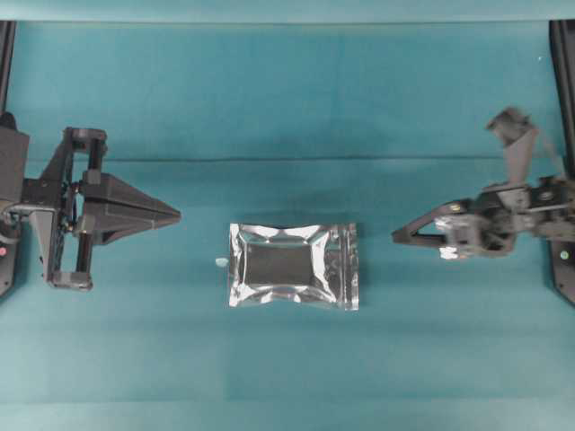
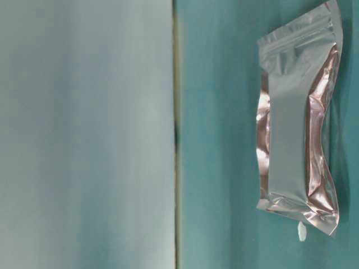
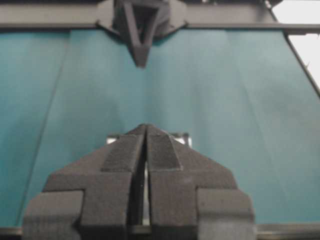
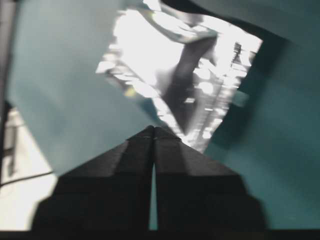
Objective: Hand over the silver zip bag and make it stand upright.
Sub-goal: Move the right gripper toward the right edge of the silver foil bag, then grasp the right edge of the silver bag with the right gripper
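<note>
The silver zip bag [image 1: 294, 266] lies flat on the teal table cover [image 1: 287, 108], near the middle of the overhead view and between the two arms, its long edges running left to right and its puffed centre reflecting dark. A tiny white scrap [image 1: 221, 261] sits just beside the bag's left edge, and the table-level view shows the same scrap [image 2: 302, 231] just off one corner of the pouch [image 2: 300, 117]. The left gripper [image 1: 176, 215] rests well to the left of the bag, pointing toward it, apart from it; in the left wrist view its jaws are pressed together tip to tip with nothing between them, and only a sliver of the bag [image 3: 180, 136] shows past the closed tips of that gripper [image 3: 146, 126]. The right gripper [image 1: 395, 236] is near the bag's right edge, tilted and pointing toward it, with a gap of bare cover between them. In the right wrist view the right gripper [image 4: 153, 128] also has its jaws clenched on nothing, and the bright, blurred foil of the bag [image 4: 180, 75] lies just beyond the tips; whether tips and foil touch cannot be told from that view alone.
</note>
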`<state>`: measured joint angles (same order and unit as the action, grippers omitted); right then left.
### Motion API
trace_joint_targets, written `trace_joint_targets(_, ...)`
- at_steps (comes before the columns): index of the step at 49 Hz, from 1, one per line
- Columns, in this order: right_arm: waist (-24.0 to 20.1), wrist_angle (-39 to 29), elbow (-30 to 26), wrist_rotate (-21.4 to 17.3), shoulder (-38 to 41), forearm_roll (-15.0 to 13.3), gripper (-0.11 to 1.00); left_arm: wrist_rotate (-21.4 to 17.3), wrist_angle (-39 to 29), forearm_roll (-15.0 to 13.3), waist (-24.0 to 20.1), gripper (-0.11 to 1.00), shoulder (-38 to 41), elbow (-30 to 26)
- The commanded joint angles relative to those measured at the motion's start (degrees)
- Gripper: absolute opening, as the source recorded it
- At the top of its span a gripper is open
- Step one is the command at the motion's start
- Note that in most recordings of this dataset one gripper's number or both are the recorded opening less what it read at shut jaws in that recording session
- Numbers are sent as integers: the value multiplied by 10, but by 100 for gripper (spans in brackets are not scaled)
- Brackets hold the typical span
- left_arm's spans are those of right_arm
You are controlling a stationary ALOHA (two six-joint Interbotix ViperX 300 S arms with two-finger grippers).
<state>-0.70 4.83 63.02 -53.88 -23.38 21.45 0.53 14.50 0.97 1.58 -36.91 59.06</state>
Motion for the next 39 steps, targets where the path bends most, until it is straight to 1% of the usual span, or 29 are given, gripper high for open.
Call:
trace_joint_targets(1,-5,4,-18,-17,34,2,24,1,-7,1,1,-4,-1,-13)
trace_joint_targets(4,-7,5,-25,-21,56,2,39,1,-11,1,1,-4,-1,-12)
trace_joint_targets(11,-11,5,-51,-21,108,10,81,1,-12,1,1,-4,-2,-12)
trace_joint_targets(14,-12,6,-62,-21,128,11,93,1,-13,1,1,-4,-1,-12)
trace_joint_targets(16,-15,6,-69,-22,141,11,98,1,-14,1,2,-4,-2,-12)
trace_joint_targets(18,-17,6,-76,-23,155,15,99,2,-15,1,2,-4,-1,-12)
trace_joint_targets(25,-30,18,-95,-23,200,38,98,2,-19,1,1,-4,-1,-12)
trace_joint_targets(35,-48,78,-109,-23,255,76,98,2,-25,1,2,-4,-1,-12)
trace_joint_targets(39,-50,95,-112,-23,269,83,98,2,-25,0,1,-4,-1,-12)
